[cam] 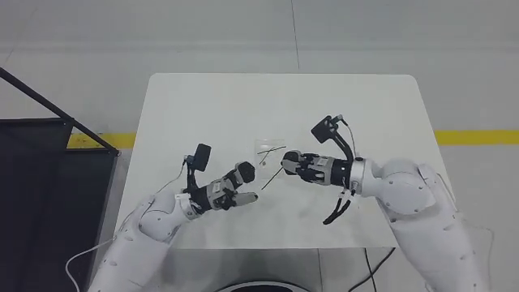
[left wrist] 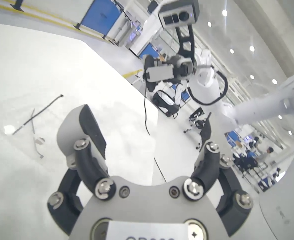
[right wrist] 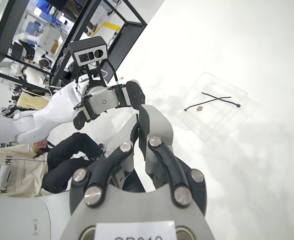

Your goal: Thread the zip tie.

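Black zip tie [cam: 272,178] looks pinched in closed right gripper [cam: 285,162]. Free tail slants toward your left gripper [cam: 248,185], which is spread wide, empty, just beside the tail's end. Long axis runs gripper to gripper, so your left arm is nearer the free end. Two spare ties [right wrist: 218,100] lie crossed on clear plate [right wrist: 212,123], farther out on table.

There are three thin black plastic zip ties [right wrist: 219,99]: two lie crossed at the right of the right wrist view, and the third zip tie [left wrist: 145,111] hangs mid-frame in the left wrist view. There is one clear square plastic plate [right wrist: 204,123] and one white rectangular table [right wrist: 212,26].
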